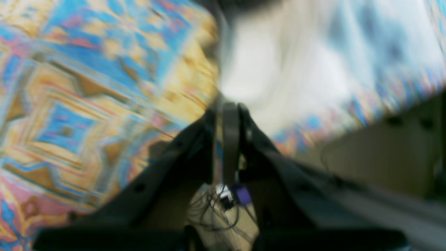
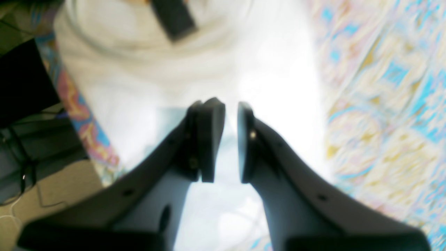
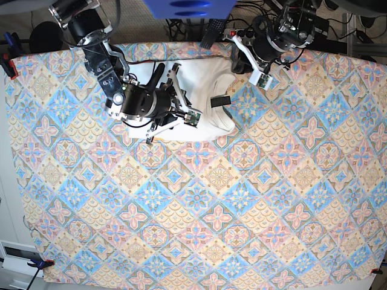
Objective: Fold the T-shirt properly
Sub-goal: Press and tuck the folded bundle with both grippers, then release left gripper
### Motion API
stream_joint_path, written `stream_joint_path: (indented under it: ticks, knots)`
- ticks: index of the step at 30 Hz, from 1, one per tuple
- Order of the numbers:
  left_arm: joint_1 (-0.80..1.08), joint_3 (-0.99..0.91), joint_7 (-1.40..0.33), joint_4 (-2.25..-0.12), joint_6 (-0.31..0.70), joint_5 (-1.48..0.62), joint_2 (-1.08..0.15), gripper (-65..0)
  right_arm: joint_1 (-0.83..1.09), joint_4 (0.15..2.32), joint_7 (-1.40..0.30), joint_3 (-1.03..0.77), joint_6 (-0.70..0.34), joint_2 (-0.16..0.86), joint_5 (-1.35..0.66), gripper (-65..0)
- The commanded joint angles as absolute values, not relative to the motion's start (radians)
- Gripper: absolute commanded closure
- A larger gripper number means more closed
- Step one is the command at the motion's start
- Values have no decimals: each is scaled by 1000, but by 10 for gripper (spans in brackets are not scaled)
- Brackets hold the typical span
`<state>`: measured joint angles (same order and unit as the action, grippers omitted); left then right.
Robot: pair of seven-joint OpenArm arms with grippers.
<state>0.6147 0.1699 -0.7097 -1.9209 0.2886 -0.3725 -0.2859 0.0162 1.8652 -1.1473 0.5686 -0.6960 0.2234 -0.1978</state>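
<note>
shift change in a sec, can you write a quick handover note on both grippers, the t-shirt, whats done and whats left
Left gripper: jaws closed together, nothing visibly held, at the far edge of the table beside the T-shirt.
Right gripper: open with a narrow gap, nothing between the pads, hovering over the white fabric.
T-shirt: white, lying loosely spread at the far side of the patterned tablecloth, small black neck label facing up.
Done: the shirt doesn't look folded yet.
Left: edges look uneven, so straighten and fold the shirt; wrist views are blurred, so confirm before moving.
</note>
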Motion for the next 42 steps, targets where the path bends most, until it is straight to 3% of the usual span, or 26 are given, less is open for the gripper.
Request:
stream_joint_path:
  ticks: [1,10,17,24,29,34,42]
  knots:
    - [624,200,-687,-1962,297,-381,-302,-23,-18,1880,-1125,562,-698,222,-209,-93]
    - [587,329,-687,-1951,295,-371,-274,-23,-147,1661,-1003,423,-698,220,-208,-90]
    - [453,346,-688,-1730,251,-371,-196,-23,-282,1345,-875,414,-698,220,-176,-90]
    - [309,417,-687,-1586,180,-372,-194,-23,-306,1133,-788,415,-698,220,-33,-90]
    - [237,409,-687,-1534,176,-371,-197,-23,-272,1129,-792,417,-698,236,-33,-90]
    - [122,415,-687,-1434,176,-371,-197,-23,-166,1251,-797,417,-698,348,-33,-90]
    - [-76,464,-682,-1283,176,-371,-185,-23,-12,1434,-797,406,-698,447,-38,-89]
